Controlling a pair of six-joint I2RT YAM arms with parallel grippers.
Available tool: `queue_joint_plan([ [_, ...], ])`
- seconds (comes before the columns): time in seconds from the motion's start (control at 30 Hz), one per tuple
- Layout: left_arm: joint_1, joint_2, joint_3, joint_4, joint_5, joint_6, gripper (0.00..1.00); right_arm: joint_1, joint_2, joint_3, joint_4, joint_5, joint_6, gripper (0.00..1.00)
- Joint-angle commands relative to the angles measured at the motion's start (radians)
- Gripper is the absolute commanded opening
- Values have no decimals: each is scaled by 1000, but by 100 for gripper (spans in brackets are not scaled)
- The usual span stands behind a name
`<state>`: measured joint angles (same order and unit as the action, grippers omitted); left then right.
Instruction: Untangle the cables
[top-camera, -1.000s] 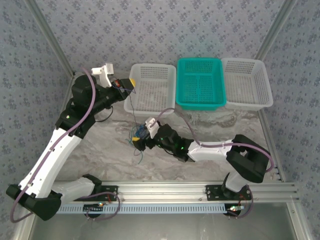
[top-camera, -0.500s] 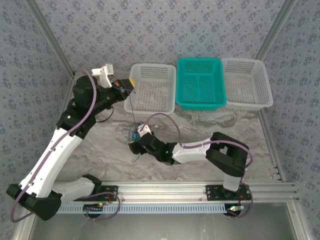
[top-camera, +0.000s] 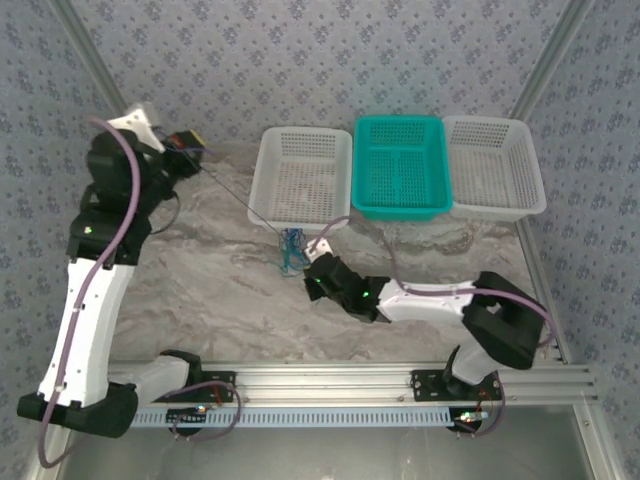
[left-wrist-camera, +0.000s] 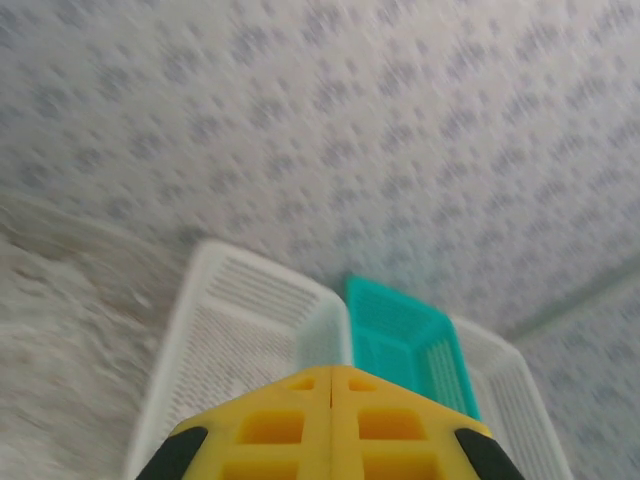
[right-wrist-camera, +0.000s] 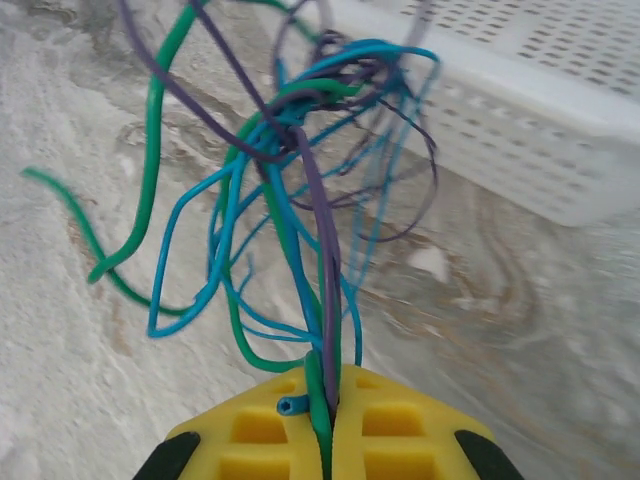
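Near-left bench (top-camera: 210, 290) open: wide lane between left arm (top-camera: 85, 310) and right arm (top-camera: 430, 298). Far edge walled off by white basket (top-camera: 300, 175), teal basket (top-camera: 400, 168) and second white basket (top-camera: 495, 168), packed side by side. Taut dark strand (top-camera: 240, 201) slants from left gripper (top-camera: 196, 155) at far-left corner down to cables (top-camera: 291, 250), a tripwire there. Right arm sprawls across near-right bench. Narrow strip free before teal basket.

No legible text or labels.
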<state>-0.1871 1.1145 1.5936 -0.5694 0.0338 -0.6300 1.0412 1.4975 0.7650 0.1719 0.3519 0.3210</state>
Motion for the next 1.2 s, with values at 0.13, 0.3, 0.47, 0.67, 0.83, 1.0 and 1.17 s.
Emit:
queue_joint_plan([
  [0.13, 224, 78, 180, 46, 23, -3, 0, -106, -143, -208, -204, -5, 89, 0],
  [0.3, 342, 183, 332, 25, 49, -40, 0, -145, -205, -265, -369, 125, 261, 0],
  [0.47, 425, 243, 419, 62, 71, -114, 0, -216, -283, -308, -469, 203, 409, 0],
  [0.67, 423, 294, 441, 138, 237, -207, 0, -275, -327, -326, -439, 172, 412, 0],
  [0.83, 345, 332, 445, 268, 405, -220, 0, -256, -342, -295, -375, 107, 337, 0],
  [1.0, 298, 348, 558, 242, 332, -96, 0, -256, -336, -285, -376, 111, 324, 0],
  [1.17, 288, 385, 624, 325, 340, -120, 0, -257, -330, -292, -361, 93, 338, 0],
])
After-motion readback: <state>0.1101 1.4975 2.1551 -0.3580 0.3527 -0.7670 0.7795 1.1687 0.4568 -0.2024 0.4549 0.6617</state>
